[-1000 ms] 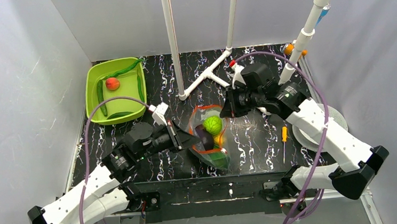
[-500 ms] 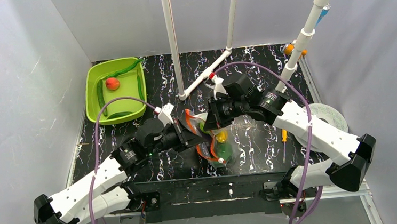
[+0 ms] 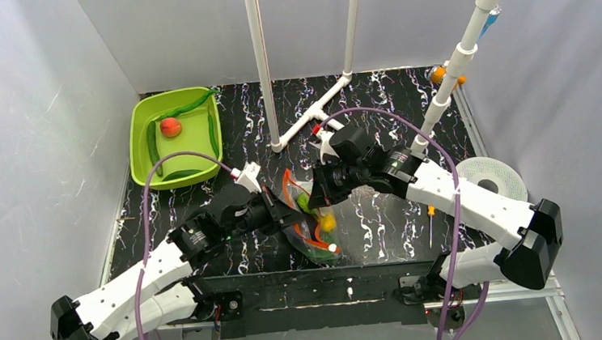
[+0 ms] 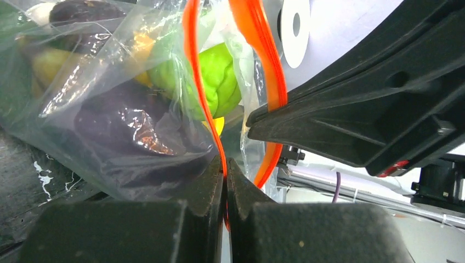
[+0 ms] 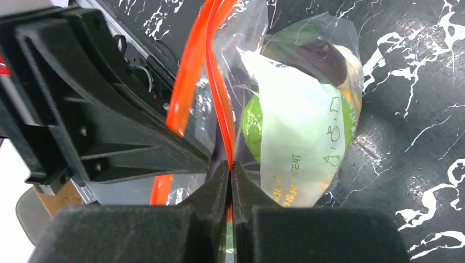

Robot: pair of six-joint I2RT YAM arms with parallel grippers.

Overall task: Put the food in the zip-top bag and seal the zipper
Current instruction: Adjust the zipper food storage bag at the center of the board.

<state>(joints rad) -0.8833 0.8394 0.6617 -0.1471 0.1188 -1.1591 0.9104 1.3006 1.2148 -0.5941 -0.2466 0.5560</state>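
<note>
Zipper [image 4: 193, 66]: lips apart, stretched between both tools
Left tool [image 4: 225, 170]: pinched shut on it
Right tool [image 5: 230, 170]: pinched shut on it, close opposite

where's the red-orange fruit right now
In the top view, the red-orange fruit sits in the lime-green bin at the far-left corner of the table, among the long green pods lying in that bin.
</note>
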